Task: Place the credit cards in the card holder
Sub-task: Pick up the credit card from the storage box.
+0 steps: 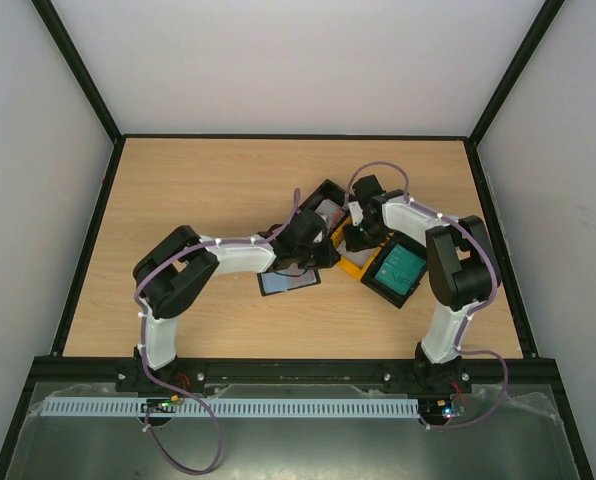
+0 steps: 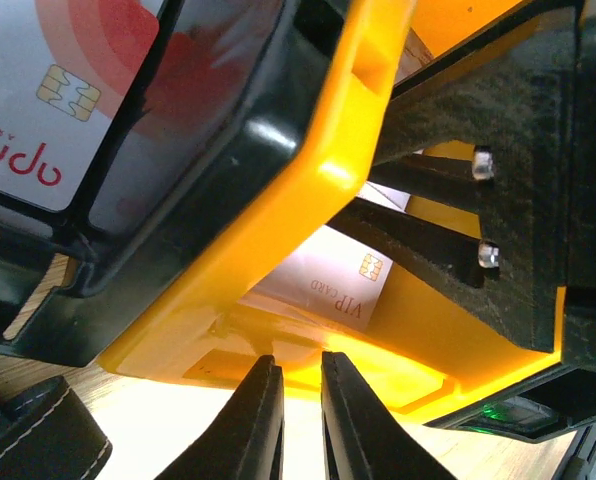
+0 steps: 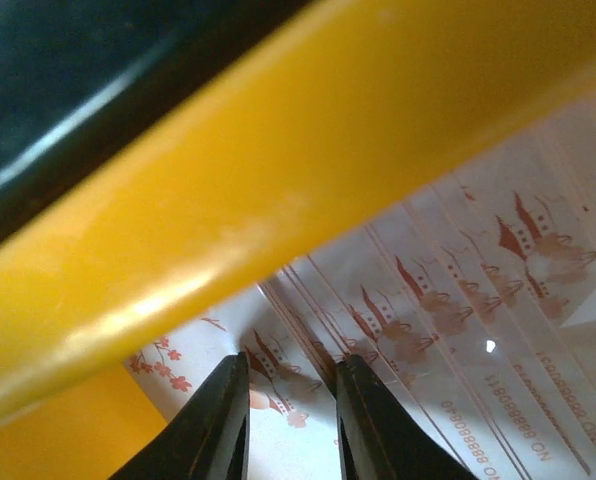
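The card holder [image 1: 288, 282] lies open on the table, black with a pale blue lining; its corner [image 2: 38, 440] shows in the left wrist view. My left gripper [image 1: 303, 245] hovers just above it, at the yellow bin's outer wall. Its jaws [image 2: 298, 365] stand a narrow gap apart with nothing between them. My right gripper [image 1: 363, 235] reaches down into the yellow bin [image 1: 350, 265]. Its fingertips [image 3: 290, 365] are slightly apart, resting over fanned pale credit cards [image 3: 448, 290] with red drawings. A pale VIP card [image 2: 328, 285] lies in that bin.
A black bin [image 1: 328, 200] joined to the yellow one [image 2: 318, 170] holds a red-and-white card [image 2: 68, 100]. Another black bin [image 1: 373, 285] at the right holds teal cards [image 1: 398, 266]. The right gripper's fingers [image 2: 418, 240] show inside the yellow bin.
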Available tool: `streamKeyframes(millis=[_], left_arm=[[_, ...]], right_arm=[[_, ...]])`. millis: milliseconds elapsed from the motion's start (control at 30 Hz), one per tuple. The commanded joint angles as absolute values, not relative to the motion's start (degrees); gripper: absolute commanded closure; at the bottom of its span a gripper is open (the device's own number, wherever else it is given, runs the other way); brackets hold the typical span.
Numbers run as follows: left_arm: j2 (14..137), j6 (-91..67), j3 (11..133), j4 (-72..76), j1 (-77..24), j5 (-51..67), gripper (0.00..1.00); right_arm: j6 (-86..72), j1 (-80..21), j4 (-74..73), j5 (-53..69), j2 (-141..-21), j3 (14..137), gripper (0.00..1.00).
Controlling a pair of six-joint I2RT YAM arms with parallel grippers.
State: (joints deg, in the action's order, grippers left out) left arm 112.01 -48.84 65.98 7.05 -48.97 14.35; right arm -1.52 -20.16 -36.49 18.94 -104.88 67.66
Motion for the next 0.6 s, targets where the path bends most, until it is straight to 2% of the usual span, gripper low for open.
streamKeyframes(millis=[0, 567], left_arm=[[114.5, -47.8, 66.8, 4.6, -48.6, 12.0, 0.86], [114.5, -47.4, 66.9, 4.4, -48.0, 11.9, 0.87]], right_arm=[[-3.0, -21.4, -41.3, 23.6, -102.4, 66.9, 0.78], [-4.9, -22.7, -41.1, 25.1, -95.3, 61.4, 0.79]])
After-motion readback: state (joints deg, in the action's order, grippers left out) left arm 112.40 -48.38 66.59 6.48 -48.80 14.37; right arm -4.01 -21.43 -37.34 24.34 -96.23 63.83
